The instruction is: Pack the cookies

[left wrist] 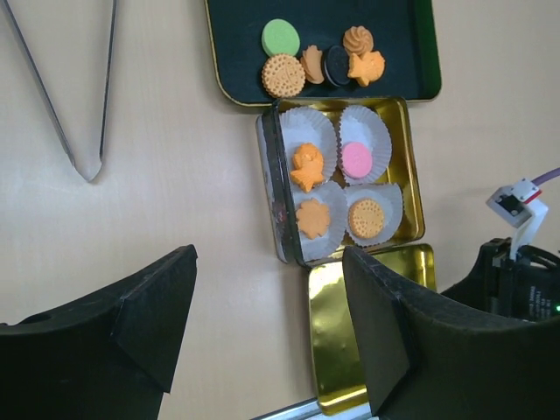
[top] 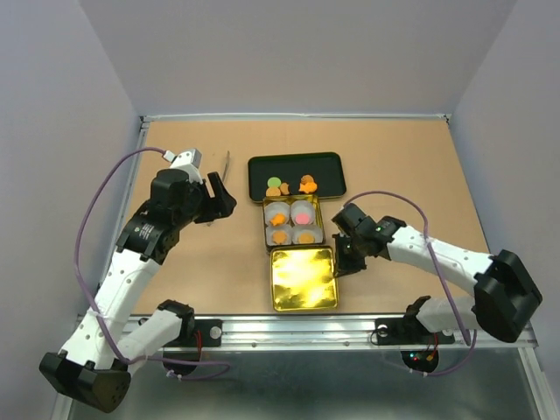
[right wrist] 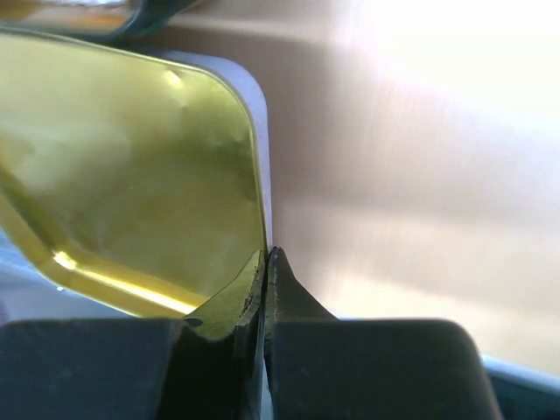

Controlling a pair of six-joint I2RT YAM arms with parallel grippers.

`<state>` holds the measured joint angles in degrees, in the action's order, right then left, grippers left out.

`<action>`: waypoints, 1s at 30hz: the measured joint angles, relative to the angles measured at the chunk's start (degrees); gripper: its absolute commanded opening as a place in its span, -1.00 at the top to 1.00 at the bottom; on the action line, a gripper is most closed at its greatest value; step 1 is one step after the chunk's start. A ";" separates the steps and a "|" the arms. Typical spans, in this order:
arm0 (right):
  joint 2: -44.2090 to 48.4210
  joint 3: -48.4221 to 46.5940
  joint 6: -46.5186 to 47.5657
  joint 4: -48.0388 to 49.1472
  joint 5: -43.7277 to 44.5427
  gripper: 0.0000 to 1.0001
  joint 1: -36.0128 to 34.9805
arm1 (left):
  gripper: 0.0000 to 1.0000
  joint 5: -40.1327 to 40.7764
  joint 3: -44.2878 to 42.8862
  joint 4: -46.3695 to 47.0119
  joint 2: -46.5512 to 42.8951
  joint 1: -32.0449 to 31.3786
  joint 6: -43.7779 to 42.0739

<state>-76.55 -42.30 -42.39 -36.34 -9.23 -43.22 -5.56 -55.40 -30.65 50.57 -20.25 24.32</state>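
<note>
A gold tin (top: 265, 226) holds white paper cups with three orange cookies (left wrist: 307, 166) and one pink cookie (left wrist: 356, 159). More cookies lie on a black tray (top: 325, 166) behind it: a green one (left wrist: 280, 38), a round orange one (left wrist: 283, 75) and several others. The tin's gold lid (top: 303, 278) lies open in front of it. My right gripper (top: 344, 256) is shut on the lid's right edge (right wrist: 260, 201); its fingertips (right wrist: 278, 262) pinch the rim. My left gripper (left wrist: 269, 262) is open and empty, above the table left of the tin.
Metal tongs (left wrist: 87, 157) lie on the table left of the tray, also in the top view (top: 227, 163). The right arm (left wrist: 516, 280) is beside the lid. A metal rail (top: 289, 331) runs along the table's near edge, just in front of the lid.
</note>
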 measured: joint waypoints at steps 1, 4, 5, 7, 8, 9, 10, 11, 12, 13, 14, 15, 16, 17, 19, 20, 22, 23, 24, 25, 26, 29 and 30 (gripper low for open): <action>1.51 -1.64 0.20 -2.45 0.50 0.99 0.00 | -0.57 -0.02 -1.18 -0.48 -0.04 0.00 -0.31; 5.07 -8.17 0.59 -7.82 1.77 0.99 0.00 | -0.58 -0.59 -4.33 -1.20 -0.52 0.00 -0.72; 5.77 -10.60 0.68 -9.05 1.99 0.99 0.00 | -0.58 -1.14 -5.03 -1.46 -0.85 0.00 -0.70; 6.84 -15.19 0.68 -11.34 2.51 0.99 0.00 | -0.59 -2.40 -5.62 -1.75 -1.66 0.00 -0.55; 7.19 -16.39 0.66 -11.91 2.64 0.99 0.00 | -0.59 -3.34 -5.64 -1.86 -2.16 0.00 -0.35; 7.50 -17.90 0.63 -12.98 2.84 0.99 0.00 | -0.59 -4.63 -5.66 -1.97 -2.51 0.00 -0.17; 7.72 -19.41 0.66 -14.08 3.02 0.99 0.00 | -0.61 -5.81 -5.66 -1.95 -2.78 0.00 -0.02; 7.89 -20.81 0.61 -15.06 3.34 0.99 0.00 | -0.63 -7.08 -5.64 -1.86 -2.95 0.00 0.00; 7.89 -22.36 0.57 -16.41 3.82 0.99 0.00 | -0.65 -8.44 -5.64 -1.75 -3.04 0.00 0.04; 7.74 -23.71 0.57 -17.49 4.17 0.99 0.00 | -0.66 -10.21 -5.66 -1.62 -3.08 0.00 0.04; 7.26 -25.33 0.55 -18.67 4.48 0.99 0.02 | -0.68 -11.52 -5.66 -1.44 -3.10 0.00 -0.02; 6.25 -27.98 0.57 -20.13 4.81 0.99 0.00 | -0.69 -12.92 -5.66 -1.16 -3.10 0.00 -0.04; 5.68 -28.94 0.57 -20.28 4.92 0.99 0.02 | -0.70 -14.19 -5.66 -0.85 -3.08 0.00 -0.09; 4.72 -30.64 0.52 -20.46 5.20 0.99 0.00 | -0.70 -15.15 -5.77 -0.61 -3.06 0.00 -0.22; 1.90 -35.21 0.59 -20.79 5.64 0.99 0.00 | -0.70 -17.05 -6.49 -0.37 -2.78 0.00 -0.57; 1.25 -36.15 0.57 -20.79 5.86 0.99 0.00 | -0.70 -17.75 -6.97 -0.13 -2.54 0.00 -0.87; -1.07 -39.39 0.61 -20.79 6.23 0.99 0.02 | -0.70 -18.73 -7.48 0.79 -2.14 0.00 -1.29; -1.86 -40.52 0.63 -20.85 6.34 0.99 0.02 | -0.70 -19.19 -7.50 1.14 -2.01 0.00 -1.38; -2.67 -41.79 0.63 -20.96 6.49 0.99 0.02 | -0.70 -19.61 -7.50 1.33 -1.95 0.00 -1.44; -3.10 -42.62 0.63 -21.03 6.49 0.99 0.02 | -0.70 -20.11 -7.50 1.51 -1.81 0.00 -1.46; -3.58 -43.58 0.61 -21.11 6.49 0.99 0.02 | -0.69 -20.48 -7.50 1.66 -1.68 0.00 -1.49; -4.22 -45.51 0.59 -21.27 6.47 0.99 0.02 | -0.69 -21.24 -7.50 2.08 -1.44 0.00 -1.49; -4.28 -46.03 0.59 -21.31 6.47 0.99 0.02 | -0.69 -21.18 -7.50 2.10 -1.44 -0.02 -1.49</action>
<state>-80.84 -88.33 -41.80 -57.65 -2.76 -43.20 -26.74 -62.89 -28.56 49.12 -20.27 22.83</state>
